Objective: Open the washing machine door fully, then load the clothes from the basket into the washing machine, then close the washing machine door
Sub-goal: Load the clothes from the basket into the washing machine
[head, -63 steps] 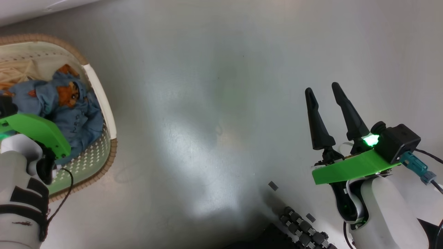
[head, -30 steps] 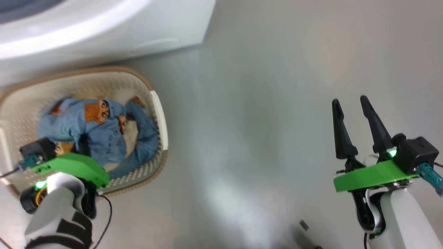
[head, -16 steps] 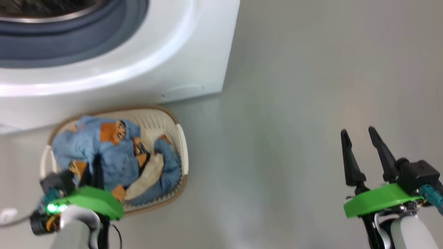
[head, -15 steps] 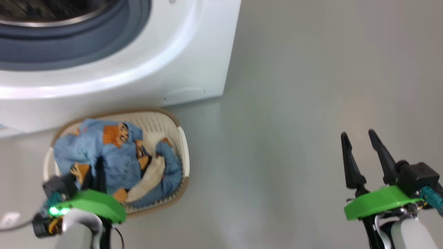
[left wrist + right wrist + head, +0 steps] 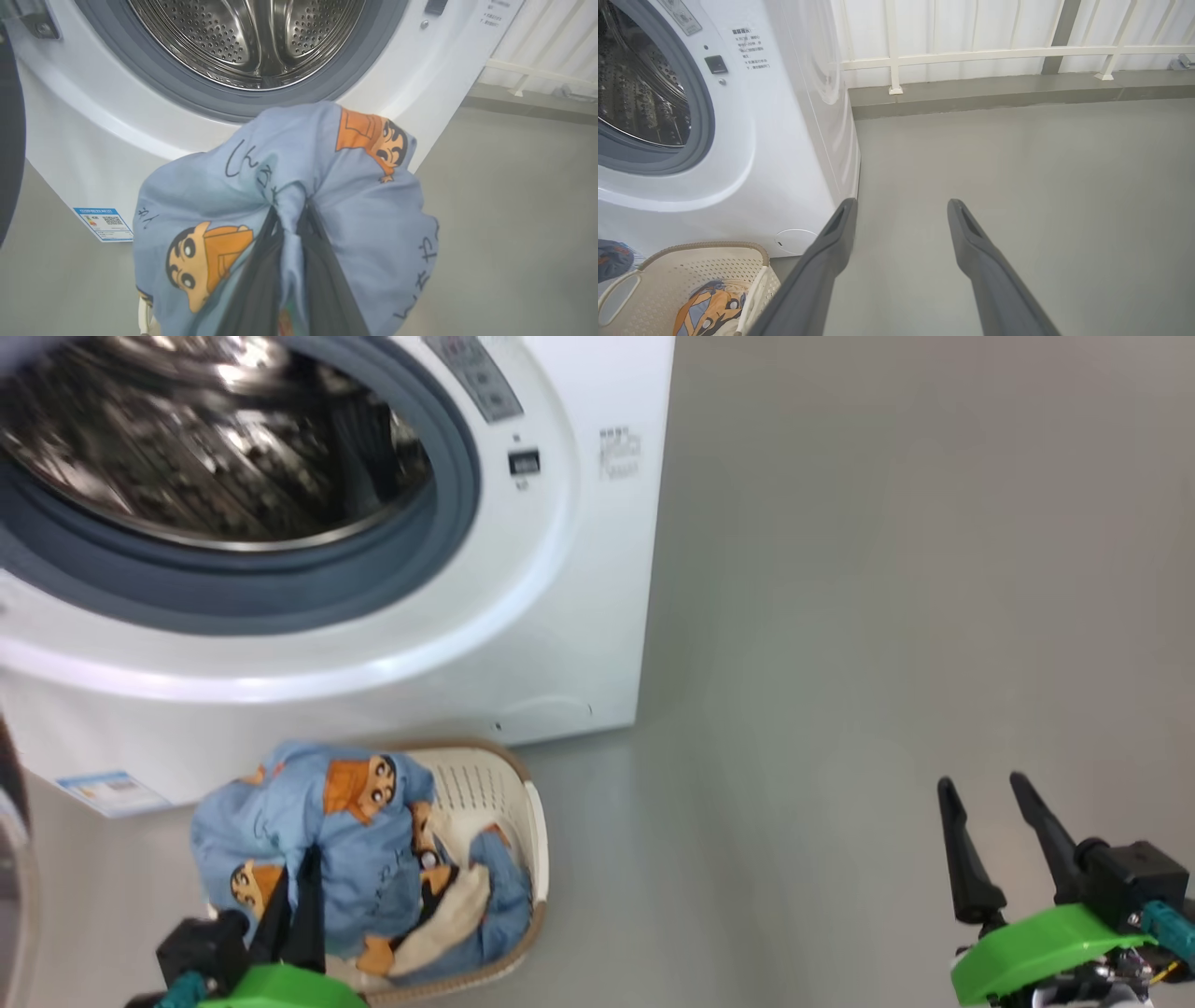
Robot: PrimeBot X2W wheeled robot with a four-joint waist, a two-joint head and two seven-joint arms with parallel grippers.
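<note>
— Left gripper (image 5: pixel 288 214) is clamped tight on a fold of a blue cartoon-print garment (image 5: pixel 336 186), which balloons round its fingers, raised over the basket (image 5: pixel 534 812).
— And the washing machine (image 5: pixel 579 616)?
— Straight ahead of that gripper and higher, its drum (image 5: pixel 247 37) bare and shining, nothing inside that I can see. The washing machine door (image 5: pixel 9 140) is swung out to the gripper's left; I catch just its dark edge.
— So the opening looks done. What's in the basket?
— It sits below the gripper, at the machine's foot. More of the clothes (image 5: pixel 476 905) lie in it, blue and cream, under the raised piece.
— Loading has hardly begun, then.
— That's my reading: this piece has to go into the drum, the rest after it, then the door gets shut.
— And the other arm?
— Right gripper (image 5: pixel 981 782) hangs well off to the right of it, over bare floor (image 5: pixel 840 616), fingers spread apart, holding nothing.
</note>
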